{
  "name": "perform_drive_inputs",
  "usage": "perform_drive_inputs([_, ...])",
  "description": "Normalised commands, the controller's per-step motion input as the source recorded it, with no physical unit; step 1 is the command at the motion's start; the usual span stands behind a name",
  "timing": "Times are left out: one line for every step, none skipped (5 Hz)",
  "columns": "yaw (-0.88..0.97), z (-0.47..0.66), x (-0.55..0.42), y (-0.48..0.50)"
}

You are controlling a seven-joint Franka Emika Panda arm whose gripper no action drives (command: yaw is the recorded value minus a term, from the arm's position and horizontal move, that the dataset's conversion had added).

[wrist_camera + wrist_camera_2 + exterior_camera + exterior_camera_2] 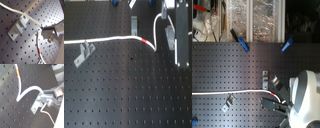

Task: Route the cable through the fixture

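My hand (166,15) hangs upright at the first exterior view's right, pinching the cable (114,39). One cable lies across the surface (124,90). Three grey clips; the fixture (170,36) is just beside my hand.

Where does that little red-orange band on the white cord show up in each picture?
First exterior view: red-orange band, right of centre on the long thin white cable.
Second exterior view: on the white cable, just left of the gripper.
First wrist view.
Second wrist view.
Shared landmark: the black perforated board.
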Motion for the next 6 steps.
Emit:
perform_drive_inputs([0.0,0.0,0.209,-0.001])
perform_drive_inputs([0.0,0.0,0.097,0.0])
perform_drive_inputs([-0.21,-0.15,0.65,-0.147])
perform_drive_inputs([-0.13,-0.22,0.401,-0.362])
perform_drive_inputs([0.0,0.0,0.001,-0.011])
perform_drive_inputs([0.06,0.02,-0.222,-0.405])
